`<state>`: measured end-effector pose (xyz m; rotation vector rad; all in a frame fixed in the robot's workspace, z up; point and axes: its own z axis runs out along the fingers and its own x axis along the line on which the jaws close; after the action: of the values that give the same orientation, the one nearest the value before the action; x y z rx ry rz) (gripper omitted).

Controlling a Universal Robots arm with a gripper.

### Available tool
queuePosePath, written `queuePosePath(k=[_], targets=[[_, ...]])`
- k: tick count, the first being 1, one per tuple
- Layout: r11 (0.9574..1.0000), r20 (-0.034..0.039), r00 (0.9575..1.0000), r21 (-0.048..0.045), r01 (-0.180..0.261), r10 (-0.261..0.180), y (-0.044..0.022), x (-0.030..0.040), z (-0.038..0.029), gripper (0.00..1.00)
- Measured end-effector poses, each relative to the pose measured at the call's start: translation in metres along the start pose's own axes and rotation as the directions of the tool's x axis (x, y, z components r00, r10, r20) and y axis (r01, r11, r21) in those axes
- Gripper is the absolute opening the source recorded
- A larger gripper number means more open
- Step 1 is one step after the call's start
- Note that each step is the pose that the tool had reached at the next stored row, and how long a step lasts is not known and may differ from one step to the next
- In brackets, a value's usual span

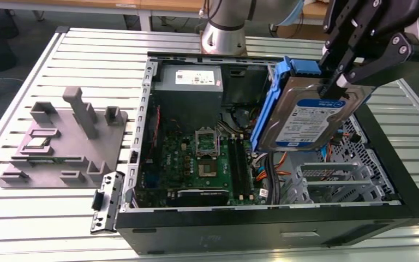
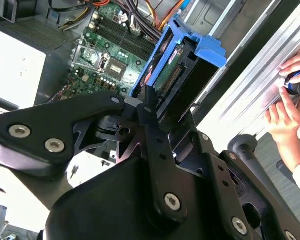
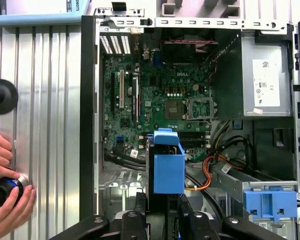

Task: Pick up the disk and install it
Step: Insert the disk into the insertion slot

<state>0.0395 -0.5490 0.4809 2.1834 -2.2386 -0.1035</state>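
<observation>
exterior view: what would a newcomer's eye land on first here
The gripper holds the disk, silver with blue rails, tilted above the open computer case. Inside the case lies the green motherboard. On the exterior view's left, a grey moulded fixture sits on the slatted table.

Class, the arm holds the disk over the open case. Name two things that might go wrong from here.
1. The disk hangs tilted from the gripper, gripped near one end; a slip might drop it onto the motherboard.
2. Loose cables lie near it in the case and may snag it.
</observation>
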Motion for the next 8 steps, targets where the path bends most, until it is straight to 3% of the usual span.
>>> queuePosePath(k=[8], targets=[[1.0,0.0,1.0,0.0,0.0,0.0,-0.0129,-0.0003,-0.0007,0.35]])
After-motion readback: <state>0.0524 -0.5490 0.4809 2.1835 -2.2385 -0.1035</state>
